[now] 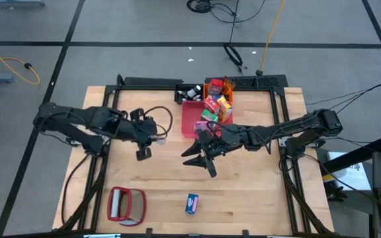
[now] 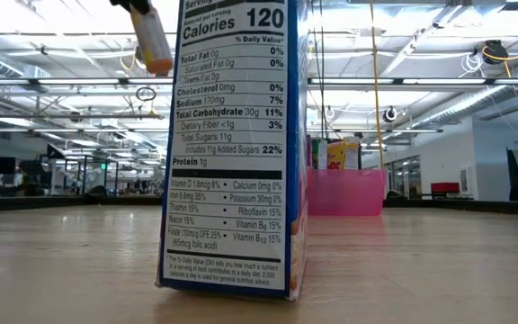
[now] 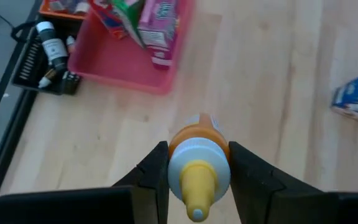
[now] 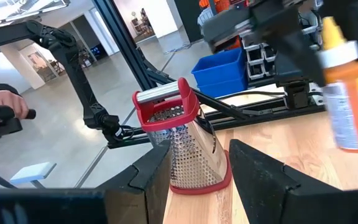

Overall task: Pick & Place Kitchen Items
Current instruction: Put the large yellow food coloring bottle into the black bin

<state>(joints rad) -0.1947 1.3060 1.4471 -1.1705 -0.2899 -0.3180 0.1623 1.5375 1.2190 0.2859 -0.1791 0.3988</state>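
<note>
Gripping an orange squeeze bottle (image 3: 196,165) with the left gripper (image 3: 197,158), fingers closed on either side just under the white collar, yellow nozzle pointing back toward the wrist. Hanging well above the wood, over the worktop (image 1: 256,192) a little left of its middle. Probably held at the collar because the ridge there keeps smooth, slippery plastic from sliding through.

Waiting beside it with the right gripper (image 1: 200,158), near the worktop's centre just in front of the pink tray (image 1: 189,119); fingers spread apart, nothing between them, likely kept ready for the next item.

Crowded at the middle of the far edge: glossy cardboard cartons in red, yellow, pink and green, leaning together inside the shallow, hard-walled pink tray. Beside that, a black slotted rack (image 3: 33,65) with a tiny white-labelled bottle (image 3: 50,43).

Standing alone by the near edge, upright on its narrow base: a blue carton (image 1: 191,203), flat-sided, printed with a nutrition panel, easy to tip.

Standing toward the near left corner: a red-framed metal grater (image 1: 126,205), perforated, wedge-shaped.

Glimpsed off the table in the right wrist view: a person's hand (image 4: 5,102).
</note>
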